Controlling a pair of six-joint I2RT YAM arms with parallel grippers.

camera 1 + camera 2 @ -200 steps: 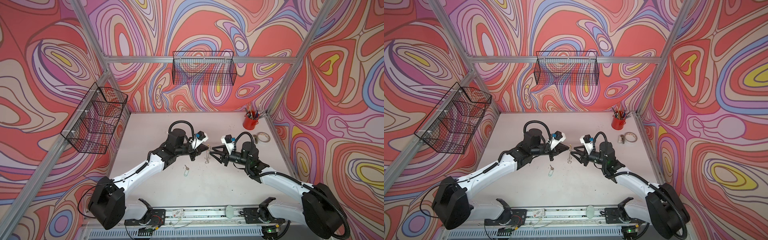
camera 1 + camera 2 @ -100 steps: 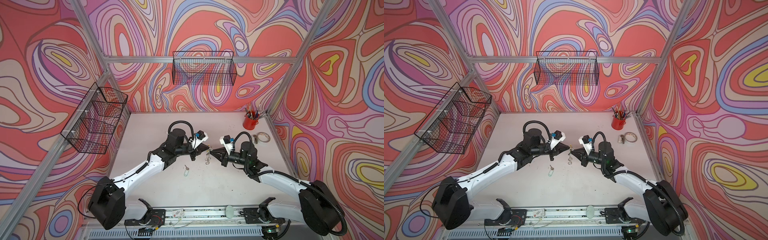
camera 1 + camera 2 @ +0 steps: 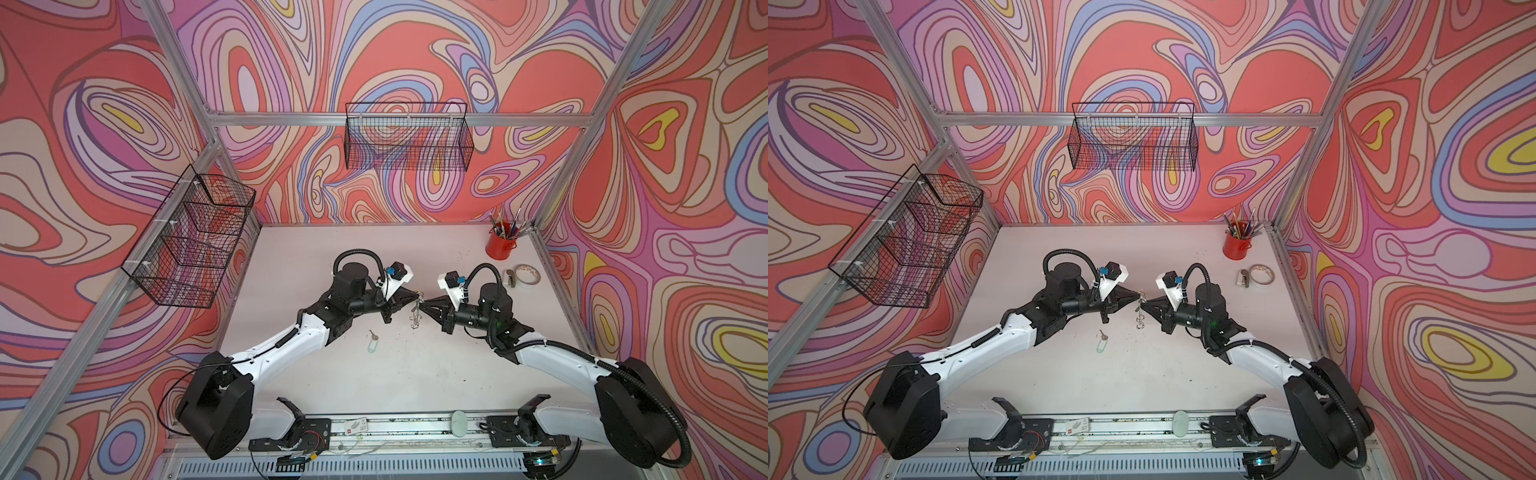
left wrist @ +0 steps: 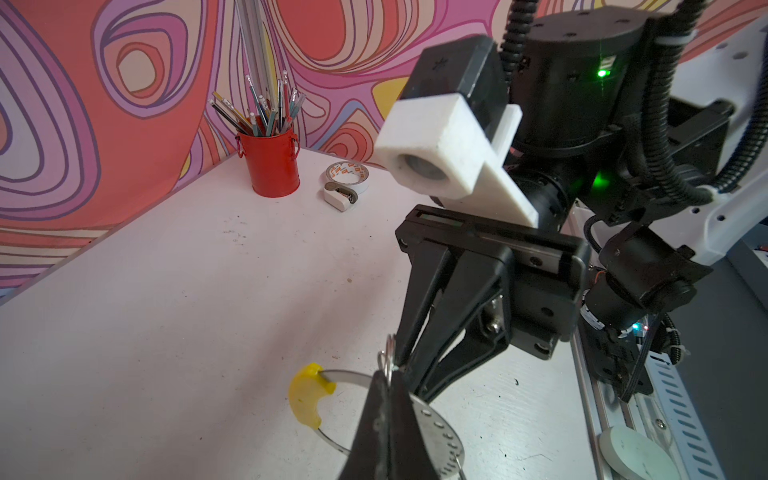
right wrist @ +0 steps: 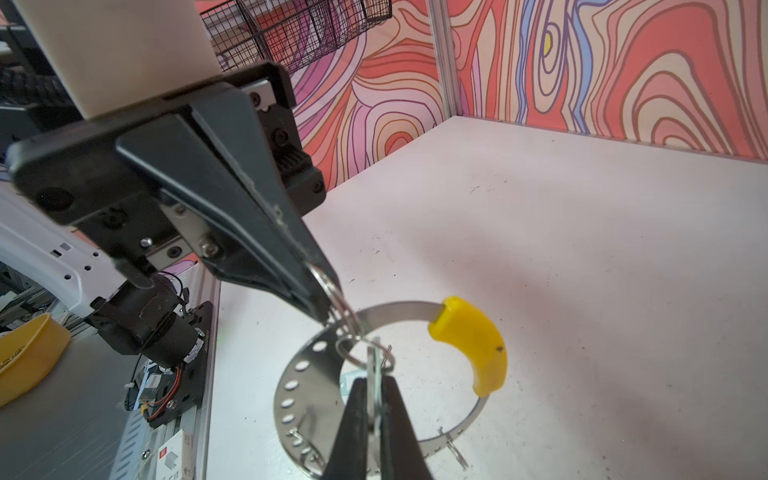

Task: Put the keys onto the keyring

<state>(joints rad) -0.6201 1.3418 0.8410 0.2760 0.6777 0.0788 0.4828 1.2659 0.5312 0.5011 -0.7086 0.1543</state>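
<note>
Above mid-table both jaws are pinched tight, tip to tip. Left gripper (image 5: 326, 305) clamps a small wire loop (image 5: 340, 296). Right gripper (image 5: 374, 390) nips a thin metal piece (image 5: 374, 361) just beside it, seen edge-on, so I cannot tell what it is. Below them hangs the keyring (image 5: 291, 384), its yellow sleeve (image 5: 473, 345) to one side. One key (image 3: 372, 341) lies on the table (image 3: 415, 374) near the left arm, well apart from the keyring; I cannot find a second. Both holds are tip-only on slick wire, so a slight pull apart or twist could slip the loop and drop the keyring. Neither gripper is free for the key.
</note>
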